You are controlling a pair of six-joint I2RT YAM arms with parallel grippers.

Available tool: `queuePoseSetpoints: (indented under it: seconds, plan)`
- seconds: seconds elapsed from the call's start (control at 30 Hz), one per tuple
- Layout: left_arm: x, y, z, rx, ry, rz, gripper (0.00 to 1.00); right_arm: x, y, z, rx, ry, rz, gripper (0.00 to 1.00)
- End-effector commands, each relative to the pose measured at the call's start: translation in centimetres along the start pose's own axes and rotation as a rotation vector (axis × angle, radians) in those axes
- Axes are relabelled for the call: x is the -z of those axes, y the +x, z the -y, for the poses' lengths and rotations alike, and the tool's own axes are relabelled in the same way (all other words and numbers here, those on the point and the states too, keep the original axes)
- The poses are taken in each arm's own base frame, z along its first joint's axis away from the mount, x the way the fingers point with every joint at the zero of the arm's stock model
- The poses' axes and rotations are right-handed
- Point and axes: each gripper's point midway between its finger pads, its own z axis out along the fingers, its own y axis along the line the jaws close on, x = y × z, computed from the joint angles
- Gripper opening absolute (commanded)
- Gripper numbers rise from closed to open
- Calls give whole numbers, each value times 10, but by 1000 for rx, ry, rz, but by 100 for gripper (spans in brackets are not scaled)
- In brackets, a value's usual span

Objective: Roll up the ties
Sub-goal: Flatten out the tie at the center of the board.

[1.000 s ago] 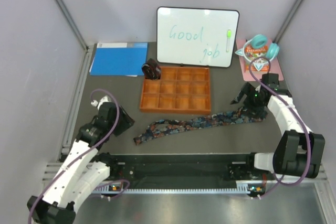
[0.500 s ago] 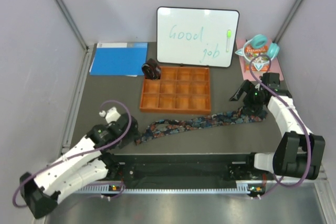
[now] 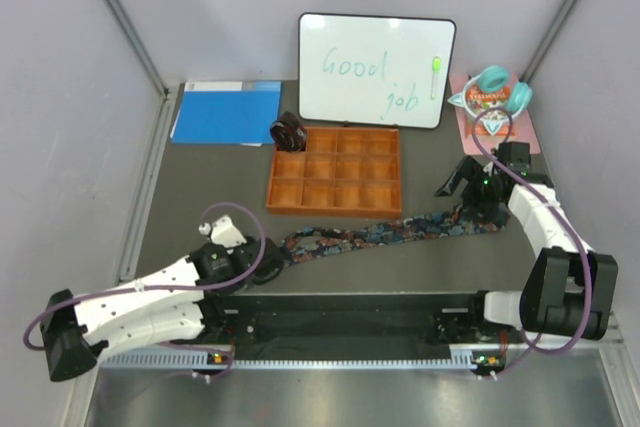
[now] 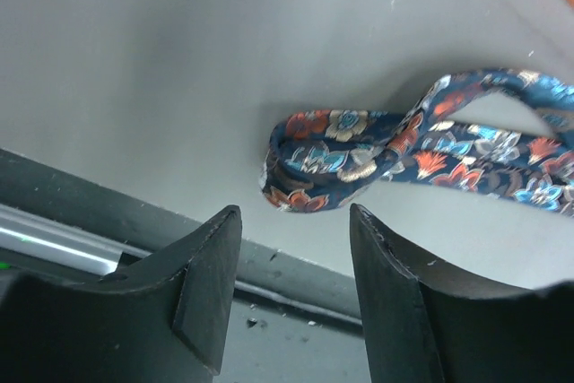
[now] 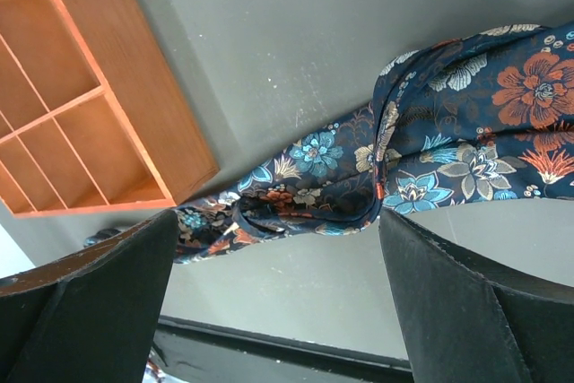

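The navy floral tie (image 3: 370, 234) lies as a long strip in front of the orange tray (image 3: 333, 209). Its narrow left end is folded over on itself in the left wrist view (image 4: 314, 163). My left gripper (image 3: 268, 265) is open and empty, its jaws just short of that folded end (image 4: 291, 221). My right gripper (image 3: 472, 205) is open and empty above the tie's wide right end (image 5: 448, 132), straddling it without touching (image 5: 278, 239). The brown-maroon tie (image 3: 290, 132) sits as a coil by the tray's back left corner.
A whiteboard (image 3: 375, 69) stands at the back. A blue folder (image 3: 225, 112) lies at the back left. Teal headphones (image 3: 490, 82) rest on a pink sheet (image 3: 500, 127) at the back right. The table's black front rail (image 4: 134, 221) runs just in front of my left fingers.
My left arm has swung low and to the right, bringing its gripper up to the tie's left end. My right gripper has hardly moved.
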Motion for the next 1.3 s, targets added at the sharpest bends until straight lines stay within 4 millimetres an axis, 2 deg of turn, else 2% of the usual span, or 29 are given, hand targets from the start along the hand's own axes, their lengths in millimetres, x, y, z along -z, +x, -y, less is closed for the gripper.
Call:
queuePoseSetpoints:
  seconds: [0.0,0.2,0.37,0.6,0.73,0.77,0.83,0.87,1.0,1.13,1.27]
  plan:
    - [-3,-12,2,44,-9,73,56,-1,-3,-4,34,-24,16,94]
    - [-15,-19,8,23,8,147,55,-5,-1,-1,39,-18,6,94]
    - [-23,-15,19,-2,32,150,53,-9,1,3,43,-6,-7,94]
    - [-36,-4,8,-13,7,133,49,-13,0,4,40,-2,-11,94]
    - [-42,-2,4,-5,10,135,40,-16,3,6,40,-5,-22,94]
    - [-43,-3,4,-8,10,139,31,-16,2,6,38,-4,-22,94]
    - [-42,-5,7,-6,22,151,21,-18,4,8,37,0,-27,94]
    - [-40,-8,11,-10,31,158,10,-18,3,8,41,2,-25,94]
    - [-16,-31,30,2,91,202,0,-21,7,17,33,41,-36,94]
    - [22,-73,34,77,159,289,0,-30,14,36,15,116,-61,94]
    - [46,-95,44,130,254,297,0,-38,15,42,-16,147,-77,94]
